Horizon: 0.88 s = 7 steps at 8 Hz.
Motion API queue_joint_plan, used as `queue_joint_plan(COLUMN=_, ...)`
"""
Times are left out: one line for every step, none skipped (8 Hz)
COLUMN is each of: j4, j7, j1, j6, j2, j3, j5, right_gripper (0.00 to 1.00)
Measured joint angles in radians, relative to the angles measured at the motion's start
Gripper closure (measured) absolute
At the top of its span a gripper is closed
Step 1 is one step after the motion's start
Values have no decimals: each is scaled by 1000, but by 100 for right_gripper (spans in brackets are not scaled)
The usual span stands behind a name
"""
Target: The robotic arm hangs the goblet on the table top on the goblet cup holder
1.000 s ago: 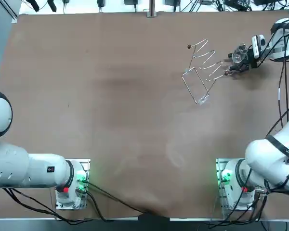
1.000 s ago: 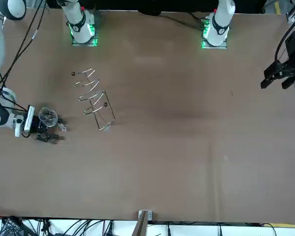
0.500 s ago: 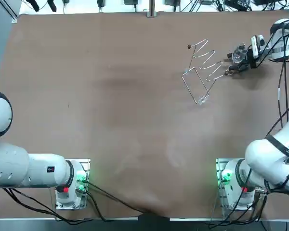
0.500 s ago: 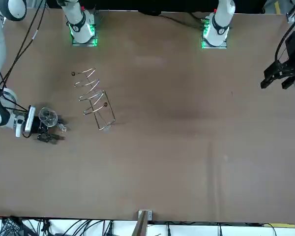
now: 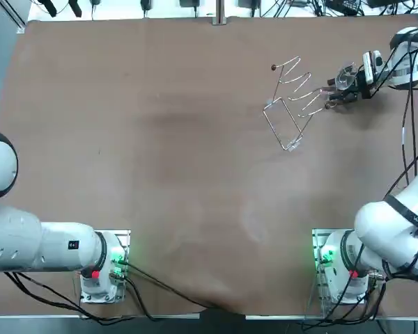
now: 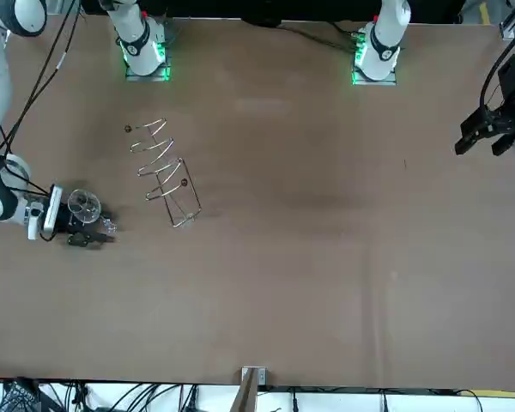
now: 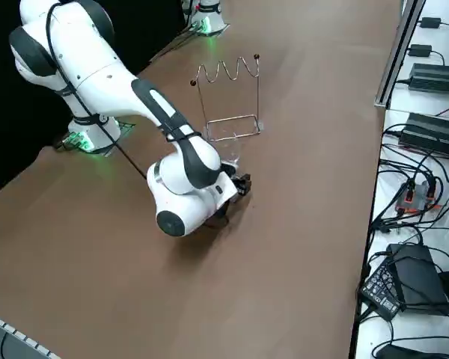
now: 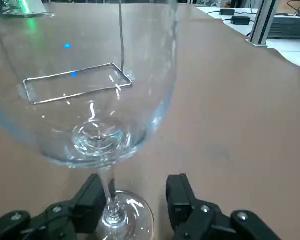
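Grasp step, frame's upper right: right gripper [image 5: 332, 102] straddles the goblet [image 5: 345, 75] stem, fingers apart. Next: close firmly, lift toward the holder [image 5: 296, 96].

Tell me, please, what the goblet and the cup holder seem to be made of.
Goblet: clear glossy glass, likely; the table shows through its bowl, with bright glints. Cup holder: thin bent metal wire, silvery and shiny, apparently. The right pincer stands open around the goblet's stem beside the holder.
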Motion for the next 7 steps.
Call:
queue_joint_plan(j4=0, j7=0, j1=-1, j6=0, j2=0, j3=0, j5=0, right_gripper=37)
queue_joint_plan(j4=0, j7=0, j1=-1, j6=0, j2=0, j3=0, j5=0, right_gripper=39)
queue_joint_plan(j4=0, j7=0, j1=-2, j6=0, j2=0, j3=0, j5=0, right_gripper=42)
queue_joint_plan(j4=0, j7=1, j1=-3, j6=0, j2=0, j3=-1, j5=1, right_gripper=48)
queue_joint_plan(j4=-1, j7=1, j1=-3, j6=0, j2=1, j3=-1, j5=1, right_gripper=52)
queue_joint_plan(j4=-2, j7=1, j1=-4, j6=0, j2=1, j3=-1, j5=2, right_gripper=56)
queue_joint_plan(j4=-3, j7=1, j1=-7, j6=0, j2=3, j3=-2, j5=2, right_gripper=62)
